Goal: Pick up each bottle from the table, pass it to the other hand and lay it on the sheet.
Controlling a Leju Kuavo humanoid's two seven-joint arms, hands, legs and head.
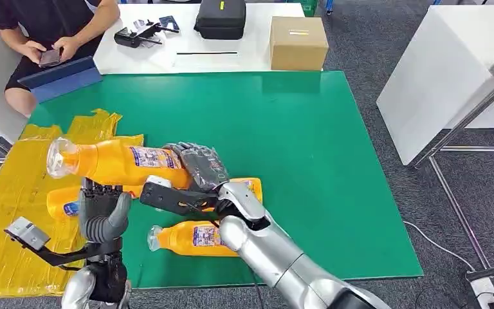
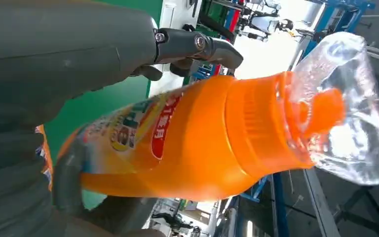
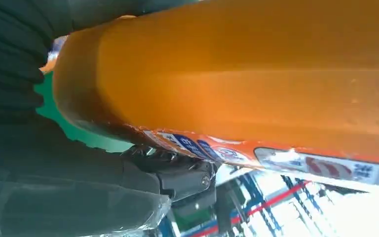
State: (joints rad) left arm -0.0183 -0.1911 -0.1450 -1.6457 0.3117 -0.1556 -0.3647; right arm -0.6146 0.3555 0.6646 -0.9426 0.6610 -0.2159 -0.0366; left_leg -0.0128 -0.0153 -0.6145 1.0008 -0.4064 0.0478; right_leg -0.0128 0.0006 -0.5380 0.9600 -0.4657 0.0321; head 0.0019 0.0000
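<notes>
An orange bottle (image 1: 119, 164) with a clear cap hangs level above the table's left side. My right hand (image 1: 201, 165) grips its base end. My left hand (image 1: 103, 209) stands just under its neck, fingers spread upward; in the left wrist view the bottle (image 2: 202, 143) lies between the thumb and fingers of my left hand (image 2: 54, 54) with a small gap at the thumb. The right wrist view has the bottle (image 3: 251, 74) pressed against my right hand (image 3: 54, 187). A second bottle (image 1: 63, 205) lies on the yellow sheet (image 1: 13, 193). Two more bottles (image 1: 190, 238) (image 1: 252, 187) lie on the green mat.
The green mat (image 1: 309, 141) covers the table. Behind it, a white table holds a cardboard box (image 1: 298, 42) and a black case (image 1: 220, 18). A seated person (image 1: 51, 55) holds a phone at the back left. Another white table (image 1: 437, 77) stands to the right.
</notes>
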